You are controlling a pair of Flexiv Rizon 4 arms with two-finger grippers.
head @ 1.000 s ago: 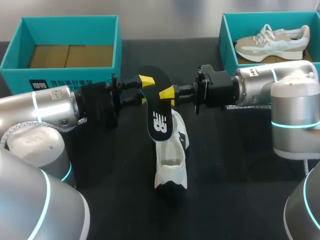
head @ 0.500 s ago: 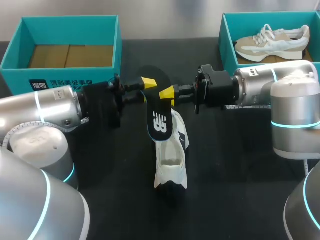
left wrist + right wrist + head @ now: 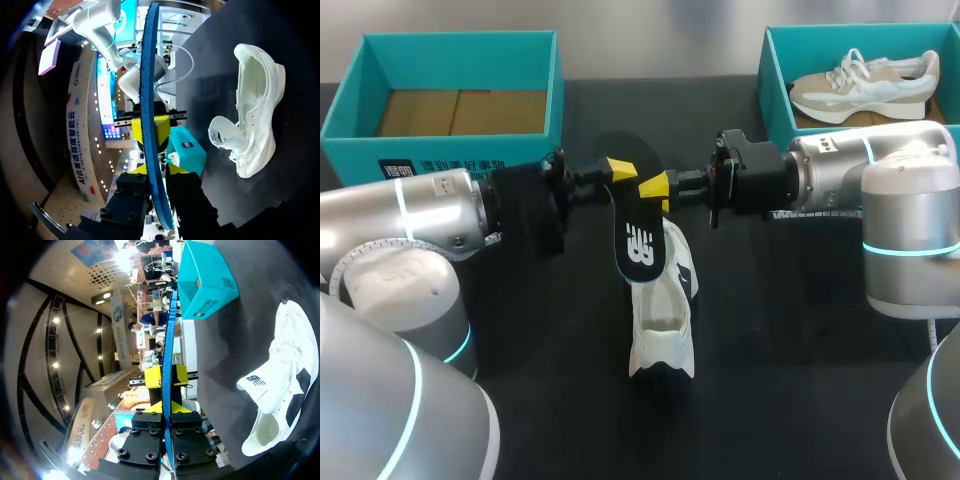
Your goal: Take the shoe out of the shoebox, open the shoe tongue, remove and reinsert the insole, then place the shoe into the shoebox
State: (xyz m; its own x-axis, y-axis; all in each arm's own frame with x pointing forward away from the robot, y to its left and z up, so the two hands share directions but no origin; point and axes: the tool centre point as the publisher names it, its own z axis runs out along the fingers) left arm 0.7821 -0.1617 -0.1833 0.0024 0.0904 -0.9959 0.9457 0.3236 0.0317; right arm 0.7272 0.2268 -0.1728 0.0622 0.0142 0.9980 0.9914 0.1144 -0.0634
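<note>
Head view gives us the insole in the middle of the frame, a little above centre. Its dark upper face and white logo are turned toward the camera. Our right gripper enters from the right side of the frame and is clenched on the insole's right edge near its upper end. The right wrist view confirms this: the insole's blue edge runs straight up between the two yellow tips, and both press against it.

Our left gripper enters from the left and sits at the insole's opposite edge, directly facing the right gripper. In the left wrist view the insole passes edge-on through that gripper. It is closing but not yet clamped on the insole, only straddling it.

Just below the insole in the head view, the white sneaker lies on the black tabletop. It runs lengthwise up and down the frame with its opening facing up. The insole's lower end overlaps the sneaker's upper end, and we cannot tell whether the two touch.

An open shoebox, teal, stands at the upper left of the frame, its brown cardboard floor showing. A second shoebox, also teal, stands at the upper right and holds a beige sneaker with white laces.
</note>
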